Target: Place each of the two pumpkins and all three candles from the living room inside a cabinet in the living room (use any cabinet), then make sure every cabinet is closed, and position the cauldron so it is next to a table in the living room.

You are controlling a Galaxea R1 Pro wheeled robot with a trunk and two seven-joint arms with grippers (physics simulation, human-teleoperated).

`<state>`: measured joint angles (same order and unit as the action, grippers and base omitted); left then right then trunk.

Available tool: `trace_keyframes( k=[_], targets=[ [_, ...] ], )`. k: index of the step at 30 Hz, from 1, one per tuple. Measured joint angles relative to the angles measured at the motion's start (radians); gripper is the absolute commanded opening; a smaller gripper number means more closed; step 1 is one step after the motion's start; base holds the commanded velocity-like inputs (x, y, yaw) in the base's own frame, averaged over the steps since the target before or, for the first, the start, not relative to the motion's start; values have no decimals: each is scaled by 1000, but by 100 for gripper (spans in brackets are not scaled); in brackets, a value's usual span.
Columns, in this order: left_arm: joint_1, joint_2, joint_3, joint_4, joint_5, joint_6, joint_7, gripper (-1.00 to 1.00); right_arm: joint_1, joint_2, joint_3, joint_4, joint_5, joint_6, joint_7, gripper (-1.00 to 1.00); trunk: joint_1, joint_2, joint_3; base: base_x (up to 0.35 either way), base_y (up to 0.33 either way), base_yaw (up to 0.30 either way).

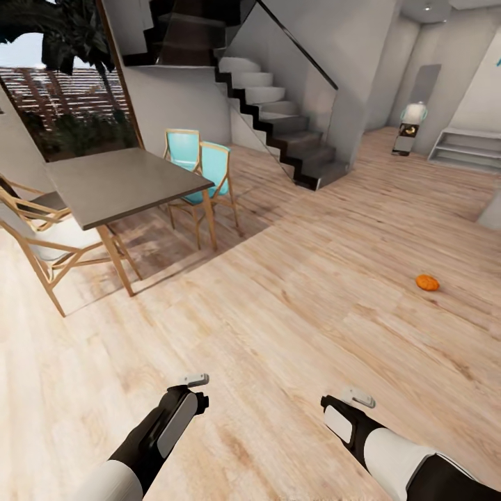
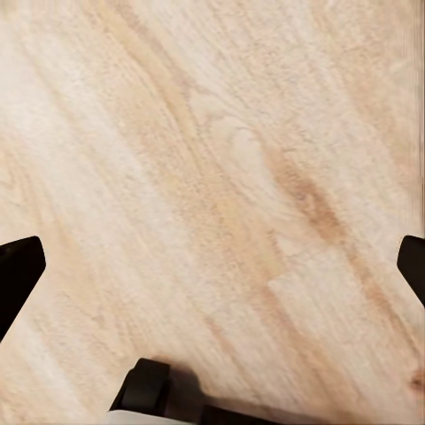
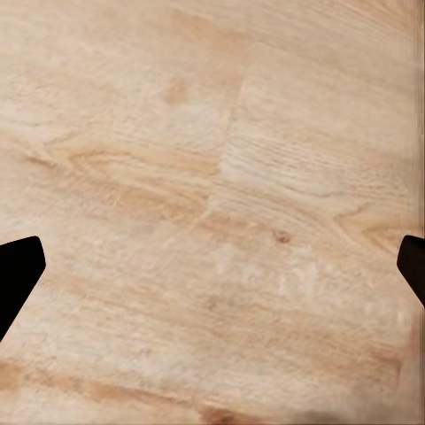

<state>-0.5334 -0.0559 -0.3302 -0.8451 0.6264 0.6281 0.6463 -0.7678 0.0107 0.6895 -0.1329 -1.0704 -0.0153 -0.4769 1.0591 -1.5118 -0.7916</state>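
Observation:
One small orange pumpkin [image 1: 427, 282] lies on the light wood floor to the right, well ahead of my right arm. My left gripper [image 1: 195, 393] and right gripper [image 1: 346, 403] hang low over bare floorboards near the bottom of the head view, both far from the pumpkin. In the left wrist view the left gripper [image 2: 212, 274] has its dark fingertips [image 2: 18, 274] spread to the frame's edges with only floor between them. In the right wrist view the right gripper [image 3: 212, 274] is just as wide, its fingertips [image 3: 18, 274] apart over floor.
A tall grey-topped dining table [image 1: 118, 182] with wooden legs stands at the left, with wooden chairs [image 1: 42, 236] and turquoise chairs [image 1: 209, 167] around it. A staircase [image 1: 285, 125] rises at the back centre. Low white shelves [image 1: 463, 149] and a white-and-black object [image 1: 412, 129] stand far right.

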Motion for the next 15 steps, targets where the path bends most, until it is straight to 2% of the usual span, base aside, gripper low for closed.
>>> trace_keyframes(
  k=[15],
  targets=[
    [0, 0, 0, 2, 1, 0, 0, 100, 0, 0, 0, 0, 0, 0, 0, 100, 0, 0, -12, 0, 0, -247]
  ],
)
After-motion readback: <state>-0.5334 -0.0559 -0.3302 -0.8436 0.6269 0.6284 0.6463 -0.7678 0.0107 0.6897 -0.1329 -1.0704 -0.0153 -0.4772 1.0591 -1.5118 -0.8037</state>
